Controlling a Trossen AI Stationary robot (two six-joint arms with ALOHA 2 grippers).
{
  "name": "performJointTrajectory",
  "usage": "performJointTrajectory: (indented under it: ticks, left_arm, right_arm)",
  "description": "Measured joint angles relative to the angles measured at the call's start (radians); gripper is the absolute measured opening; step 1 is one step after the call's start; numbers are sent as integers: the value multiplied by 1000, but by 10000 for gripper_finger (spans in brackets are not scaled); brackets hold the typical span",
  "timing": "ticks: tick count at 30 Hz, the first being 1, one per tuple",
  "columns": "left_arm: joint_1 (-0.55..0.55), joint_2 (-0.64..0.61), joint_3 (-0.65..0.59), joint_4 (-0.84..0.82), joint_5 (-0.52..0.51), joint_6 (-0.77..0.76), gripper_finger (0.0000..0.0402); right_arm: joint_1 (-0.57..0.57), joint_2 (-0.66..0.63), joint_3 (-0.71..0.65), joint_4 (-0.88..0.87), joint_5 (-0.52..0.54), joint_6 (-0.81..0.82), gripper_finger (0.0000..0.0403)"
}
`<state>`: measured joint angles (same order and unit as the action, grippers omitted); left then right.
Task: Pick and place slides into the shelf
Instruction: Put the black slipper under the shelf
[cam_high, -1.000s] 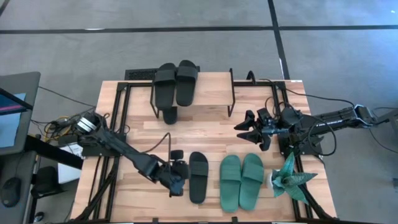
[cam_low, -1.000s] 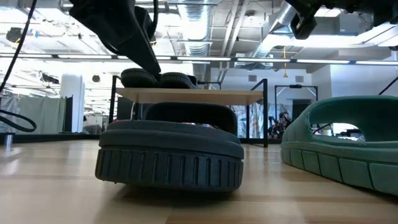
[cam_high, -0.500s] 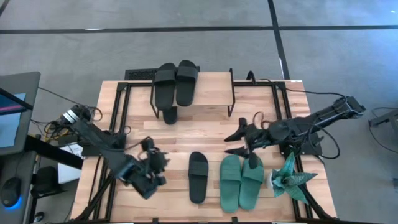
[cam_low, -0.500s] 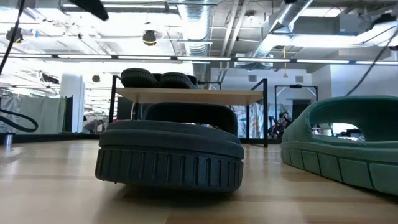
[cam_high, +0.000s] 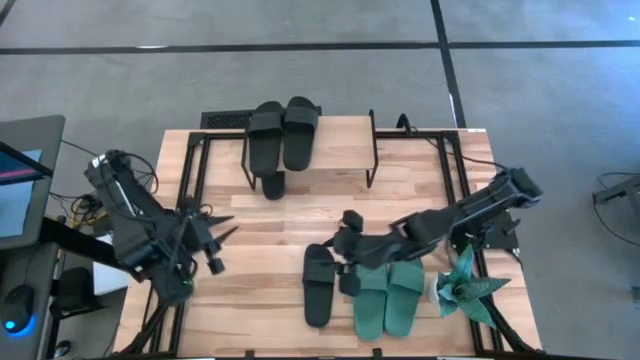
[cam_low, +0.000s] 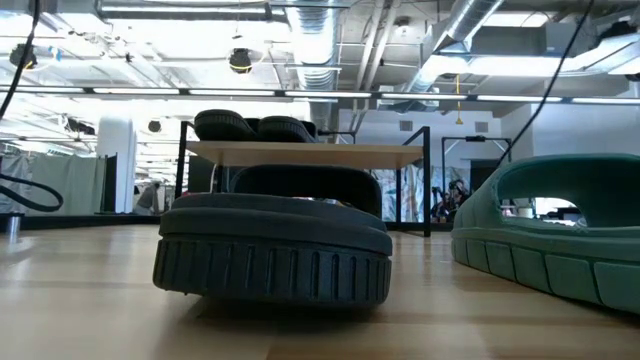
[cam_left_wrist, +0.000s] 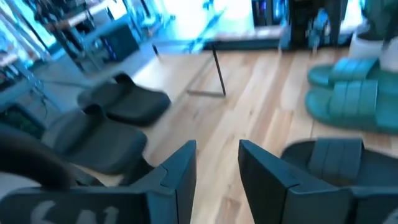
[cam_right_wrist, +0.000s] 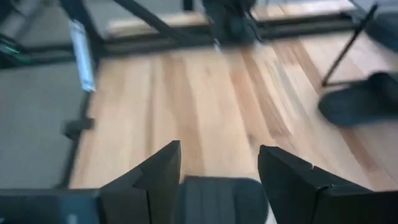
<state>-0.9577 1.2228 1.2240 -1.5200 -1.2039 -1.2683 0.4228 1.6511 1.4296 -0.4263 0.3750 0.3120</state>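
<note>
Right hand (cam_high: 347, 262), fingers spread, hovers over the lone black slide (cam_high: 319, 285) nr the desk's (cam_high: 420, 200) front edge. Left hand (cam_high: 213, 245) open, idle, left edge. Two black slides (cam_high: 283, 132) on the shelf (cam_high: 340, 150), one underneath; teal pair (cam_high: 389, 292) left too, so approx half done.

No writing, label, brand or number can be read anywhere in these views. The slides (cam_high: 318, 284), the shelf (cam_high: 340, 143) and the desk (cam_high: 260, 220) carry no legible marks. Pale shapes on the left arm's housing are too blurred to make out.
</note>
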Motion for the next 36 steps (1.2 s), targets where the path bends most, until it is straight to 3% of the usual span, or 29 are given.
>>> performJointTrajectory:
  ticks: [5, 11, 17, 23, 36]
  left_arm:
    - [-40, -58, -13, -47, -81, -40, 109]
    - [-69, -129, -96, -34, -75, -84, 109]
    - [-99, -171, -205, -30, -83, -225, 109]
    - [-118, -169, -277, -19, -94, -352, 109]
    - [-132, -169, -298, 19, -140, -381, 109]
  right_arm:
    - [-1, 133, 110, -124, 23, 78, 201]
    - [28, 242, 210, -236, 21, 131, 201]
    - [63, 332, 319, -403, 20, 155, 201]
    - [93, 377, 354, -423, 24, 160, 201]
    - [127, 452, 351, -431, 57, 185, 201]
